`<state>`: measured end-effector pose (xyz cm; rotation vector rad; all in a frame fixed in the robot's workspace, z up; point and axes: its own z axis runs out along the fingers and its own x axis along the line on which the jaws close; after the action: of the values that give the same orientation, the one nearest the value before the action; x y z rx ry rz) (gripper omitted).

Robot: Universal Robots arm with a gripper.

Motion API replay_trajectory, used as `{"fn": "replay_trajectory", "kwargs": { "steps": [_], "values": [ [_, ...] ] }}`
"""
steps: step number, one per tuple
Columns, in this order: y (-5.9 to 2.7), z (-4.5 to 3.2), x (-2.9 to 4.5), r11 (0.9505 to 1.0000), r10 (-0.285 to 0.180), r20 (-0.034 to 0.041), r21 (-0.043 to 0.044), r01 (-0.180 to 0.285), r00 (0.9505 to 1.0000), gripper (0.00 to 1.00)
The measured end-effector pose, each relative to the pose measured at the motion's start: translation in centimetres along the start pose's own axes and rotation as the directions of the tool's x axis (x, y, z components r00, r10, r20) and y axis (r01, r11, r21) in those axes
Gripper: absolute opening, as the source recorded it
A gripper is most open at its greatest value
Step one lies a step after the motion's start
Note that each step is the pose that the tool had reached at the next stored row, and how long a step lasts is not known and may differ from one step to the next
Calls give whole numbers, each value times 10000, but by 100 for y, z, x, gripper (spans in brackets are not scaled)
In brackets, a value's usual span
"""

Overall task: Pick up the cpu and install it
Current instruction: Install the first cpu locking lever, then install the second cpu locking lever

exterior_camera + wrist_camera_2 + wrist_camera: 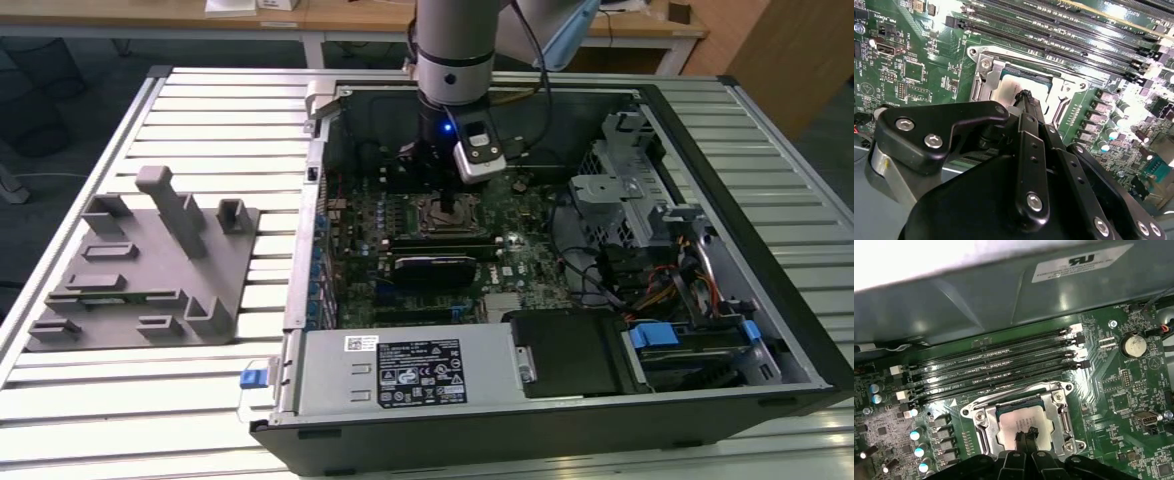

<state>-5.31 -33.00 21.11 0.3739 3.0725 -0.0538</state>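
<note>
An open computer case (561,250) is seen lying on its side on a slatted metal desk (200,100) in the exterior view, with a grey plastic holder block (140,265) set well apart from it toward the exterior view's left. The robot arm (454,45) is lowered into the case from above, and the hand (445,195) is held directly over the socket area of the green motherboard (527,250).

In both wrist views, the cpu (1021,422) (1011,92) is seen lying flat inside the metal socket frame (1059,412) (1069,92), its silvery-white top facing up and surrounded by the frame on all sides. The fingertips (1024,435) (1026,96) of the hand (1025,436) (1026,97) are pressed together into a narrow point, with no gap visible between them, and are positioned at the top surface of the cpu near its middle; whether contact is actually made cannot be told. Nothing is seen pinched between the fingers.

Four empty black memory slots (999,367) (1064,27) are seen running parallel just beside the socket frame, and a round coin battery (1134,346) is mounted on the board well apart from the socket.
</note>
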Motion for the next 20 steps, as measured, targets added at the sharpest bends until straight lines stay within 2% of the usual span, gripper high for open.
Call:
{"fn": "replay_trajectory", "kwargs": {
  "steps": [7, 14, 20],
  "values": [
    [6, -5, -22, 9985, -546, 15, -24, 546, 9985, 11],
    [1, -159, -30, 9978, -663, 20, -32, 663, 9978, 11],
    [1, -180, -31, 9978, -665, 20, -33, 665, 9978, 11]
  ]
}}
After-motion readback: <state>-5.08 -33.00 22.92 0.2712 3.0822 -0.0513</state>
